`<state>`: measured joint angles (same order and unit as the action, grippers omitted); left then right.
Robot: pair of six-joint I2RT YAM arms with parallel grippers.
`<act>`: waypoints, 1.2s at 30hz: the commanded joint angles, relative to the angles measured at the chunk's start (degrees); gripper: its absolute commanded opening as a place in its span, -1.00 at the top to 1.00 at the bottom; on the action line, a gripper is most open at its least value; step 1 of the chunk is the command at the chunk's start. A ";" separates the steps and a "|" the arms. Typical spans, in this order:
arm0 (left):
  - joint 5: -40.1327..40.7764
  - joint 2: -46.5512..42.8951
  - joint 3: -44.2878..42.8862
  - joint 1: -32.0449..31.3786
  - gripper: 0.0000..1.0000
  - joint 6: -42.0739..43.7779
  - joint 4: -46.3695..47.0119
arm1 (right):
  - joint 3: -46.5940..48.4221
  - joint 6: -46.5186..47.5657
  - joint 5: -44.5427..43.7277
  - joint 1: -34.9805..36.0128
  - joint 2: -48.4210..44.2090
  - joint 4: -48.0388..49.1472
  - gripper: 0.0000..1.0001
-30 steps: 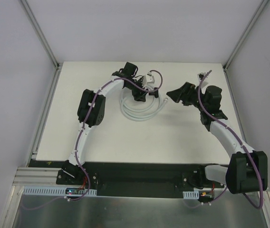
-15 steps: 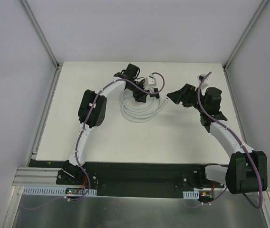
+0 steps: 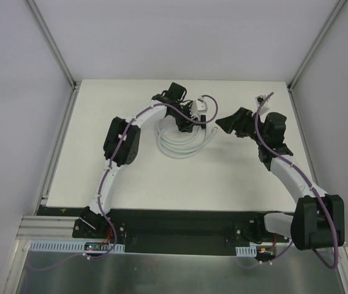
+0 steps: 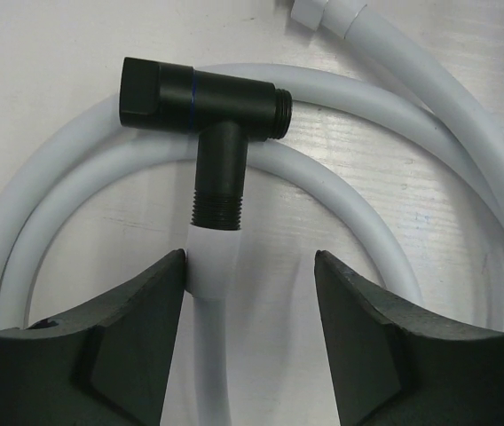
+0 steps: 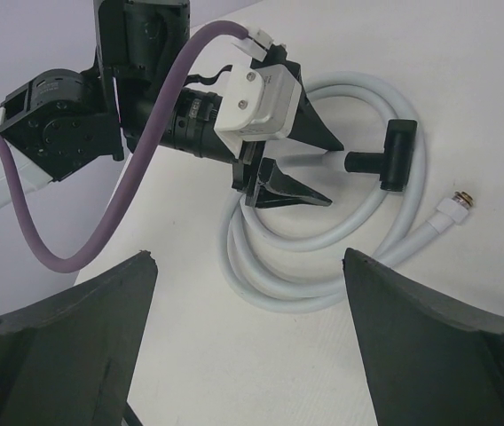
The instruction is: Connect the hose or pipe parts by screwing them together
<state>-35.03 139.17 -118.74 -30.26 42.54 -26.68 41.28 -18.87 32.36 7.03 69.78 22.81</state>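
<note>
The white hose [image 4: 429,142] lies coiled on the table [image 3: 162,184]. The black T-shaped connector [image 4: 199,93] rests across the coil, its threaded stem meeting the white end sleeve [image 4: 212,262] of the hose. My left gripper [image 4: 250,262] is open around that sleeve: the left finger touches it and the right finger stands well apart. The hose's other end, with a small metal fitting [image 5: 454,206], lies free to the right of the coil. My right gripper [image 5: 248,257] hangs wide open above the table to the right of the coil [image 3: 177,144], holding nothing.
Purple cables [image 5: 145,160] loop over the left arm's wrist near the coil. The table is walled by grey panels with metal rails [image 3: 57,153] along its left and right edges. The arm bases sit on a black bar [image 3: 174,229] at the near edge.
The left arm has shifted slightly to the right over the coil, and its wrist with it. The right arm has not moved.
</note>
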 commanded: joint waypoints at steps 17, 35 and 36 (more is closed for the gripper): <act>-0.48 -2.05 0.69 -1.64 0.09 2.19 0.31 | -1.11 -2.31 2.79 -3.77 -3.16 6.02 -0.78; -2.94 -11.65 15.73 -5.60 0.29 -1.23 3.03 | -5.77 -3.01 2.09 -5.36 -6.32 6.81 -0.78; -2.59 -11.56 15.90 -5.69 0.27 -1.15 3.03 | -5.77 -3.01 2.09 -5.44 -6.32 6.90 -0.78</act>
<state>-34.52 131.11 -104.31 -35.11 42.76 -22.09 35.77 -21.04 33.71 2.33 65.34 26.00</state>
